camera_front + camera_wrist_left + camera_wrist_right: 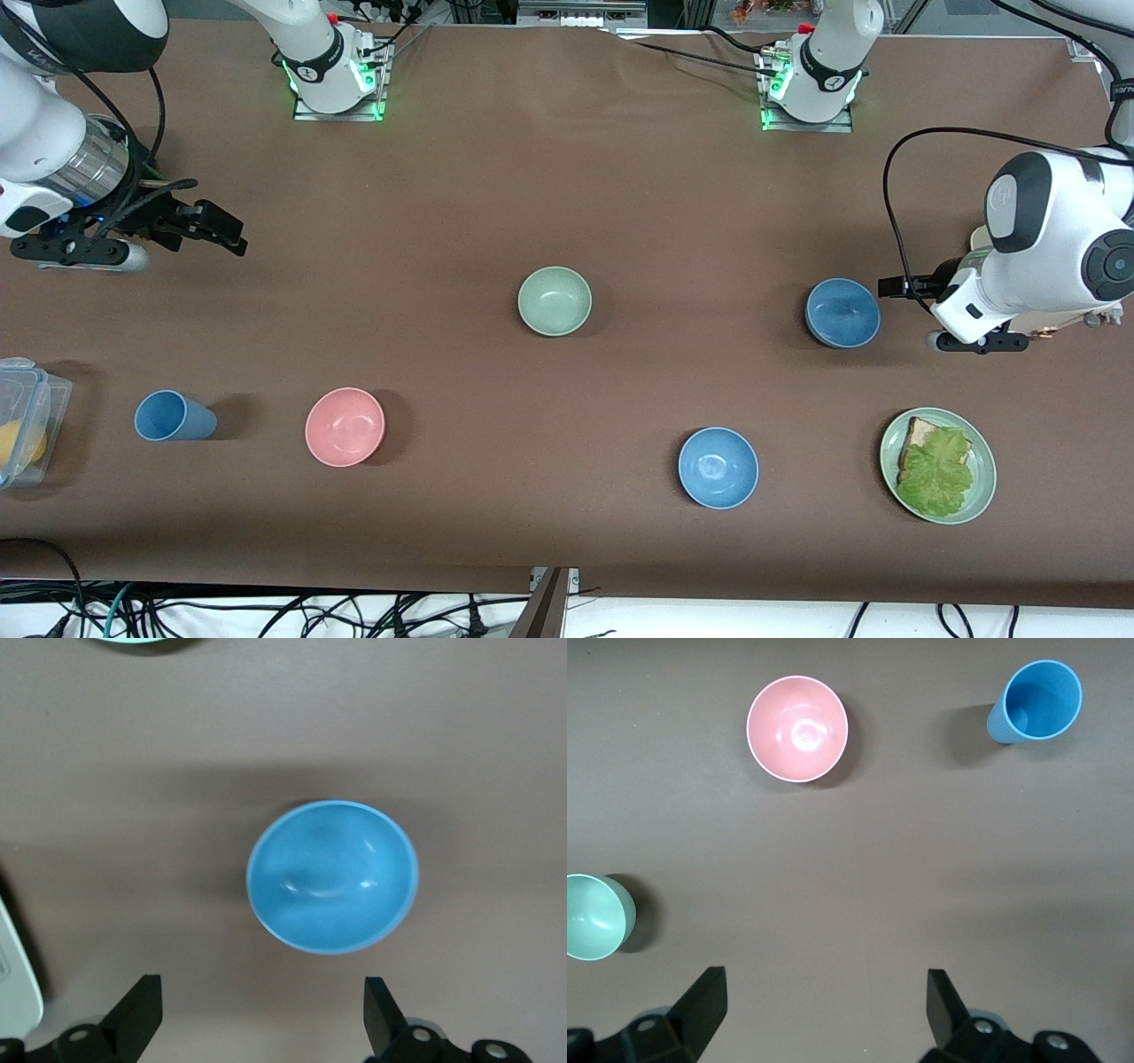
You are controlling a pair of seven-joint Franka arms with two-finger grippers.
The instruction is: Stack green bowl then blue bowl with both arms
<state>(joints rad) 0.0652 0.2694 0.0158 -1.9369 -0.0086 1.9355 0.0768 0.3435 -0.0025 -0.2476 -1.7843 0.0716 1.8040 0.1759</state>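
The pale green bowl (555, 301) stands upright at the table's middle and shows at the edge of the right wrist view (594, 916). The muted blue bowl (842, 312) stands toward the left arm's end and fills the middle of the left wrist view (332, 877). My left gripper (899, 286) is open and empty over bare table right beside the blue bowl, not touching it; its fingers frame bare cloth (261, 992). My right gripper (221, 232) is open and empty over bare table at the right arm's end (824, 983), far from both bowls.
A brighter sky-blue bowl (718, 467) and a green plate with toast and lettuce (938, 465) lie nearer the front camera. A pink bowl (345, 426), a blue cup (173, 416) and a clear container (22, 434) lie toward the right arm's end.
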